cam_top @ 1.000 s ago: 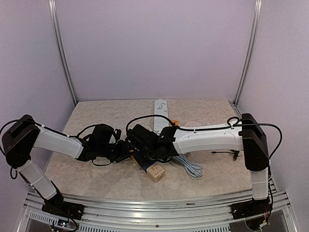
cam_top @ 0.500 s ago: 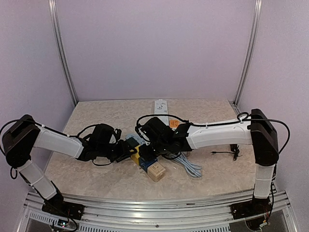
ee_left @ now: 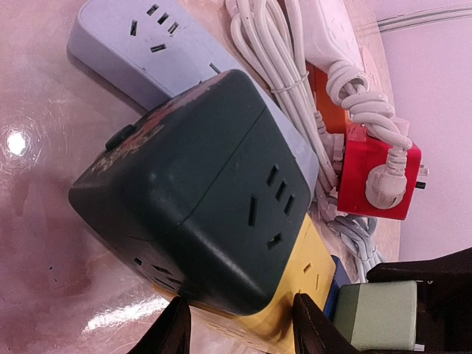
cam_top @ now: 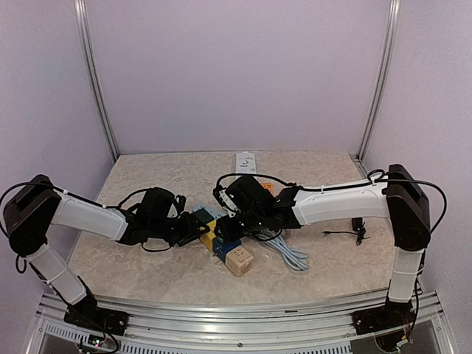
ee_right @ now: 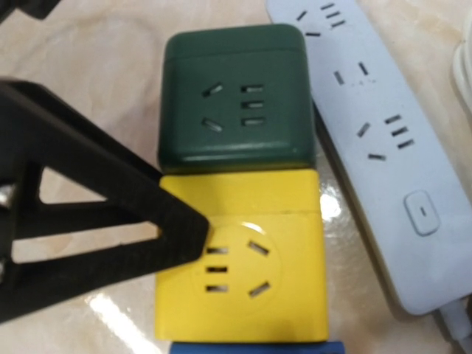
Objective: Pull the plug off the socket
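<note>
Fingers (ee_left: 171,330) of the left end effector (ee_left: 242,330) stand apart at the bottom edge of the left wrist view. One sits on each side of the near edge of a dark green socket cube (ee_left: 192,199) and the yellow cube (ee_left: 313,258) joined to it. They seem placed to brace the row, though whether they press on it cannot be told. The right end effector (cam_top: 242,219) hangs over the same row at the centre of the overhead view. One black finger (ee_right: 110,221) of the left end effector crosses the yellow cube's left side in the right wrist view; the right one's own fingers are out of frame, so its grip cannot be told either. Beyond the yellow cube, a blue cube (cam_top: 225,248) and a tan cube (cam_top: 240,260) continue the line on the tabletop (cam_top: 147,177), apparently plugged one into the next. A pale power strip (ee_right: 383,147) lies just beside them. Only one plug shows plainly: a white plug (ee_left: 383,189) seated in a red cube (ee_left: 405,166) at the right of the left wrist view, apart from both end effectors. If that is the plug meant, it is not yet pulled.
</note>
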{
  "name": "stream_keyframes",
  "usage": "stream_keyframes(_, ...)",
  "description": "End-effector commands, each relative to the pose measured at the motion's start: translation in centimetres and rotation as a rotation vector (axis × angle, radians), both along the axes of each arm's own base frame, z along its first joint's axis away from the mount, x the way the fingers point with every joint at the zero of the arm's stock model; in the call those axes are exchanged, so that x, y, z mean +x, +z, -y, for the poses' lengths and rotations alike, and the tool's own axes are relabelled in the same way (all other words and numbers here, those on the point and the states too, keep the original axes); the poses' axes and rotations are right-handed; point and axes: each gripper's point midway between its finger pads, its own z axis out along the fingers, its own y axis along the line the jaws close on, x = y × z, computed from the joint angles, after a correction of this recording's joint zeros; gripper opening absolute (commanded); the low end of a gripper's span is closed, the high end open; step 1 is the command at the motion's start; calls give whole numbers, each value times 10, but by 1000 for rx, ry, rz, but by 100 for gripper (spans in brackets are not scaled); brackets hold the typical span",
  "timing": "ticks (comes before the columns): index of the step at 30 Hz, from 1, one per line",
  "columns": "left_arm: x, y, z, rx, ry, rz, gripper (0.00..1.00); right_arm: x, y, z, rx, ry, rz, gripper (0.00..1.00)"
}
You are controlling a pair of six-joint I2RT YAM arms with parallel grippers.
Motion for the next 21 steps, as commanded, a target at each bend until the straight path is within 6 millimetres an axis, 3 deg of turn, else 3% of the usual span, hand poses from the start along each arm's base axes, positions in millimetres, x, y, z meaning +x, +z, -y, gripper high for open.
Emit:
stream_keyframes(1,-22,-40,-15,126,-19,-100,45,-8,24,-15,115,16,-27,0)
stream_keyframes(10,-24,-42,-16,129,-17,-106,45,-3,21,-2,-66,-34,98,0)
stream_keyframes(21,-25,-40,-16,132,-17,-103,45,-4,20,-6,-277,-68,243,0)
